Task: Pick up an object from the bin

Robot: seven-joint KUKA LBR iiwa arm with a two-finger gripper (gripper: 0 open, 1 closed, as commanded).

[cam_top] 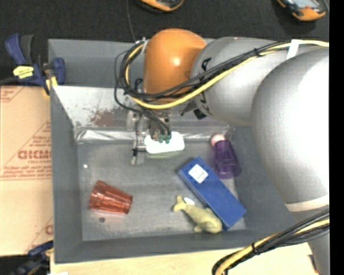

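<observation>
Grey metal, the gripper hangs under the arm's orange wrist cover, low by the back wall of the grey metal bin, just beside a small flat white plastic piece with a green tip; whether it is open or closed cannot be told. A clean pick likely needs it centred over that white piece, clear of the wall, before closing. Farther out lie a purple plastic bottle, a blue rectangular box, a yellow soft toy and, lower left, a red ribbed cup.
</observation>
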